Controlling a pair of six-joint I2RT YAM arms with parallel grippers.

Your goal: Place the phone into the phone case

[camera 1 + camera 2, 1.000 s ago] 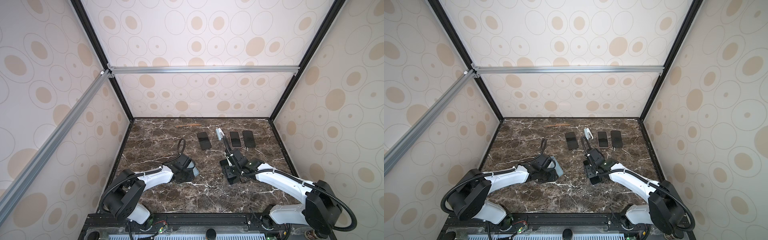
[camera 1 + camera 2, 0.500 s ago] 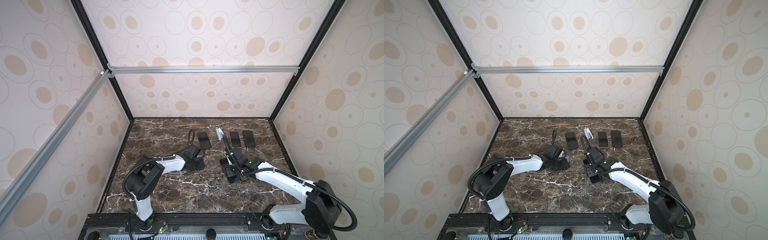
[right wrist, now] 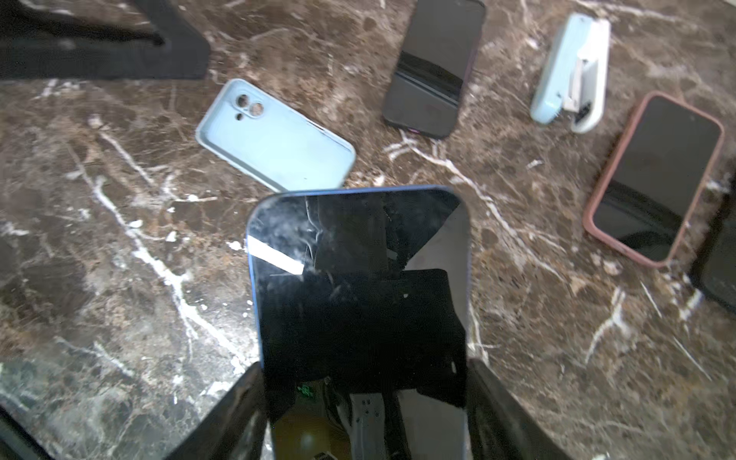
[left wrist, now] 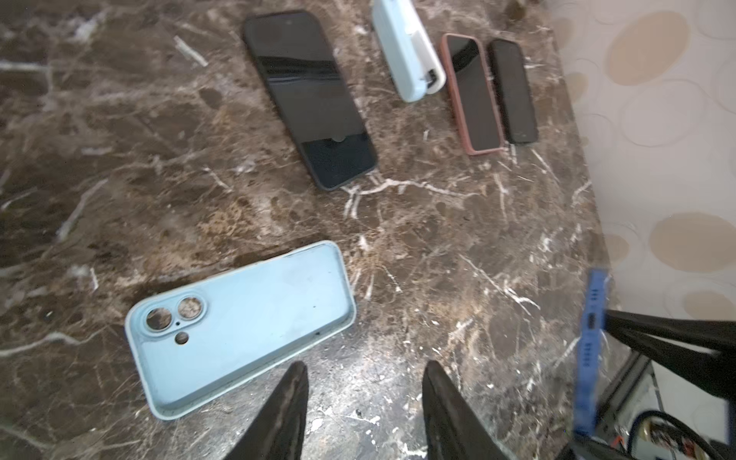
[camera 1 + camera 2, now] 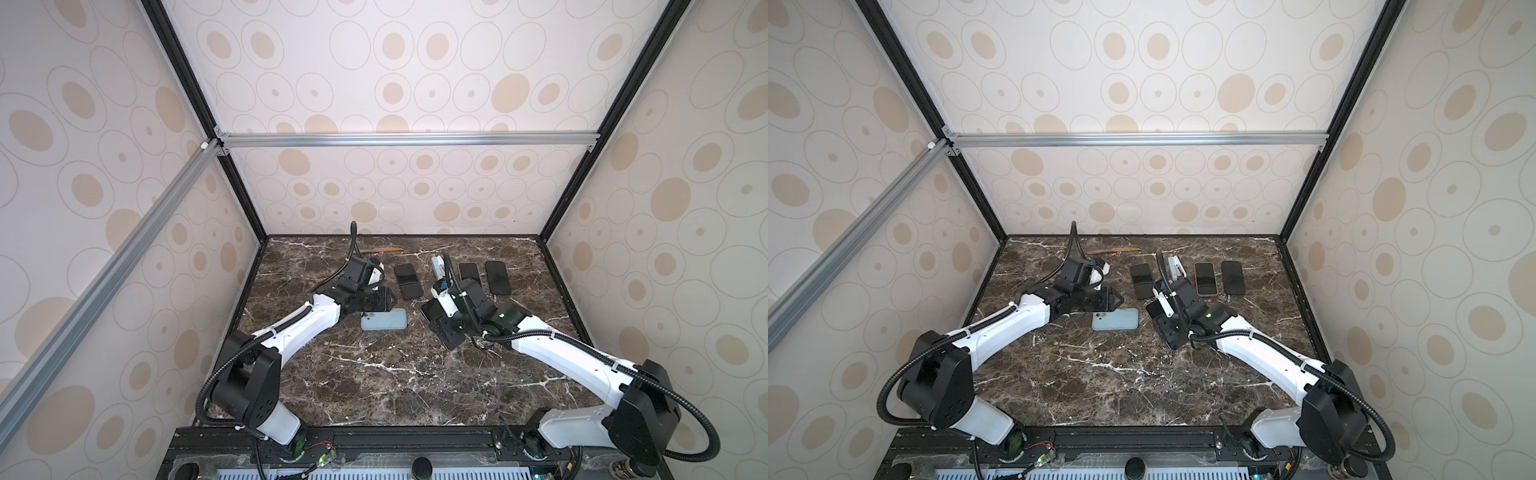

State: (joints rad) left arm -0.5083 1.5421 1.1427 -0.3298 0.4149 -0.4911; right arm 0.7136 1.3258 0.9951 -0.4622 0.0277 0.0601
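Right claw (image 3: pixel 366 398) clamped across the phone (image 3: pixel 358 278), screen up, apparently clear of the counter (image 5: pixel 374 386). Left claw (image 4: pixel 364 398) released, empty, just beside the case (image 4: pixel 243 322). Case lies flat, cavity up, near the phone, not touching. Suggest: left pins a case edge, right checks the camera end against the cutouts, seats one end tilted, then presses flat. Behind: spare phones (image 5: pixel 408 280), stapler-like thing (image 5: pixel 437 268); ignore. No legible brand or text.
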